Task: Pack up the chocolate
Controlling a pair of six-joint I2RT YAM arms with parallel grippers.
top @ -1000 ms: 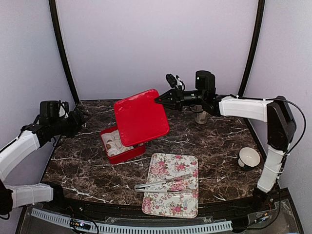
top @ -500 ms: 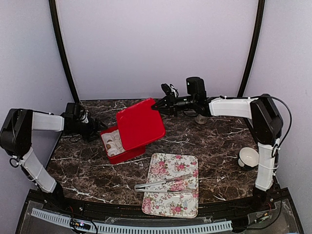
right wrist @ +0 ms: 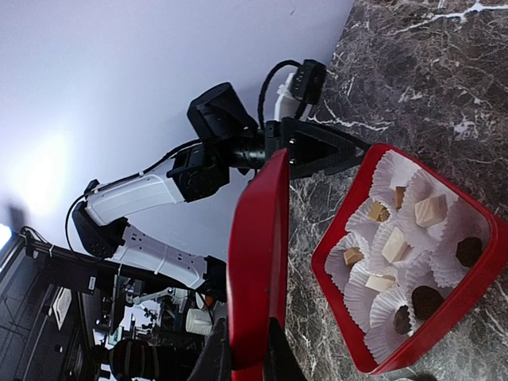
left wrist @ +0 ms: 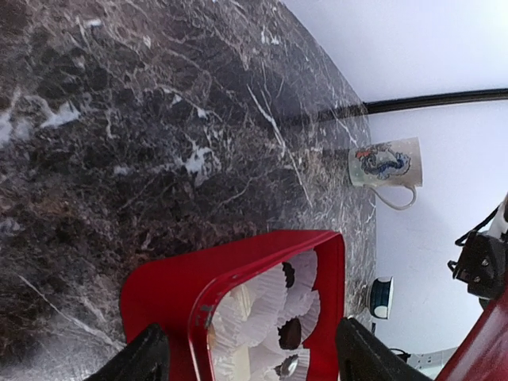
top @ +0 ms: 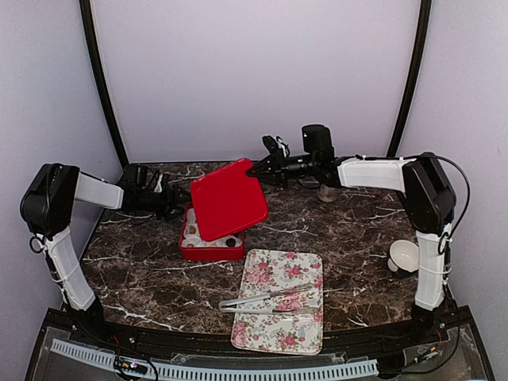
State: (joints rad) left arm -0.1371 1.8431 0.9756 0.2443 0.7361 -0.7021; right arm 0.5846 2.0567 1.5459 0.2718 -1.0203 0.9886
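Two tones: marble table [top: 143, 274], lilac walls [top: 254, 71]; left end effector [top: 179, 199] agape, right end effector [top: 255, 167] clamping red lid [top: 228, 198].

We see soft, even light and only faint shadows. Close up, the red lid [right wrist: 258, 270] looks blurry. The marble table [left wrist: 119, 119] shines a little.

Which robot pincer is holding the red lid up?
The right pincer, reaching in from the right, shut on a corner of the red lid. The left pincer is open around the red box.
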